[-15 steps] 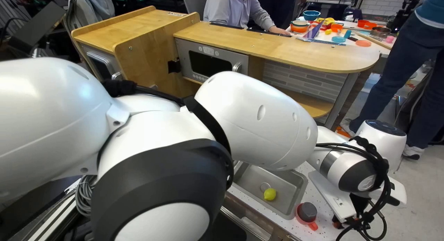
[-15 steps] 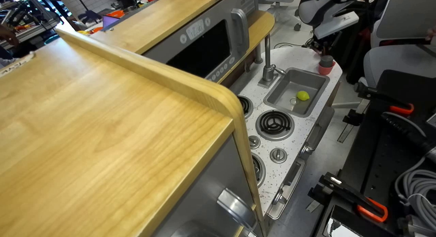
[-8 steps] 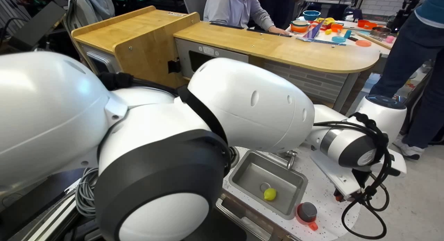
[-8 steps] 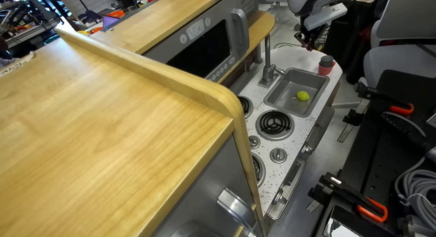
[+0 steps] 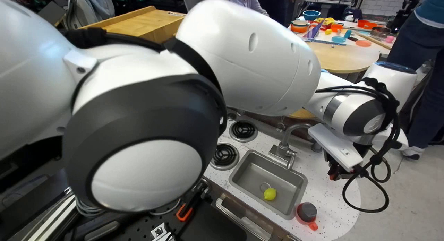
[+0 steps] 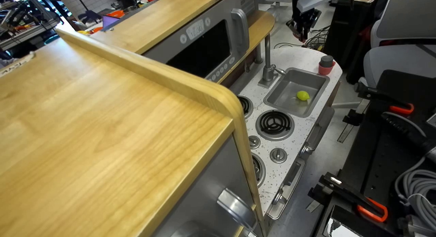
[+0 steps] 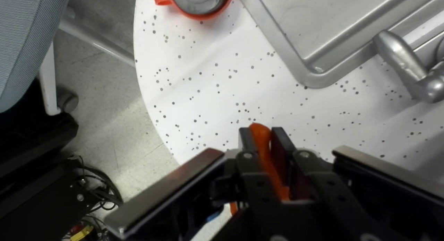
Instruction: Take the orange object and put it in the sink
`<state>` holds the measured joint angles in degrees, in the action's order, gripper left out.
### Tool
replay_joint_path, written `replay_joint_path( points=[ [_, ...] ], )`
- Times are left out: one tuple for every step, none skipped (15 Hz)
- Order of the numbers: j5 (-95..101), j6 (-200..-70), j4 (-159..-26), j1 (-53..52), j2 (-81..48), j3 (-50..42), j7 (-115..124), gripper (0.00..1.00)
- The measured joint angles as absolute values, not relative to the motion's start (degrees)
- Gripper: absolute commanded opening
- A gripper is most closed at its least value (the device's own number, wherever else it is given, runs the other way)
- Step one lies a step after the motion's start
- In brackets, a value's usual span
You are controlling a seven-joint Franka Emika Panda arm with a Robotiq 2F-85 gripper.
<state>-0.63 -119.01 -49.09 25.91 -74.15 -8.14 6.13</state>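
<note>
Fingers (image 7: pixel 283 144) pinch the orange object (image 7: pixel 270 163); carry it high over the sink (image 5: pixel 255 173), releasing low beside the lemon (image 5: pixel 270 194).

The desk (image 6: pixel 296 56) has a white, dark-speckled top, rounded at one end. A grey metal sink (image 6: pixel 287 89) is set into it, a faucet (image 6: pixel 268 74) standing beside the rim. A red cup (image 6: pixel 325 70) stands upright between sink and rounded edge. Coil burners (image 6: pixel 275 125) and knobs (image 6: pixel 278 155) sit on the sink's other side.
</note>
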Motion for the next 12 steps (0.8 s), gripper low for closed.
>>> replay_joint_path(
  points=[
    [-0.6,-118.7,-51.4,25.6,-72.3,-7.9,5.8,0.04],
    [-0.6,-118.7,-54.0,25.3,-70.6,-7.8,5.3,0.04],
    [-0.6,-118.7,-56.6,25.0,-68.9,-7.7,4.4,0.04],
    [-0.5,-118.7,-59.1,24.7,-67.3,-7.5,3.2,0.04],
    [-0.5,-118.8,-61.6,24.1,-65.7,-7.3,1.9,0.04],
    [-0.4,-118.8,-64.1,23.5,-64.1,-7.2,1.0,0.04],
    [-0.2,-118.8,-66.7,22.6,-62.5,-7.2,0.2,0.04],
    [-0.2,-118.9,-69.2,21.7,-60.8,-7.2,-0.3,0.04],
    [-0.2,-119.1,-72.0,21.3,-59.1,-7.2,-1.0,0.04],
    [-0.2,-119.3,-74.8,20.9,-57.4,-7.2,-1.8,0.04],
    [-0.2,-119.5,-77.5,20.3,-55.8,-7.1,-2.5,0.04],
    [-0.2,-120.0,-80.4,19.6,-54.2,-7.1,-3.3,0.04]
  ],
)
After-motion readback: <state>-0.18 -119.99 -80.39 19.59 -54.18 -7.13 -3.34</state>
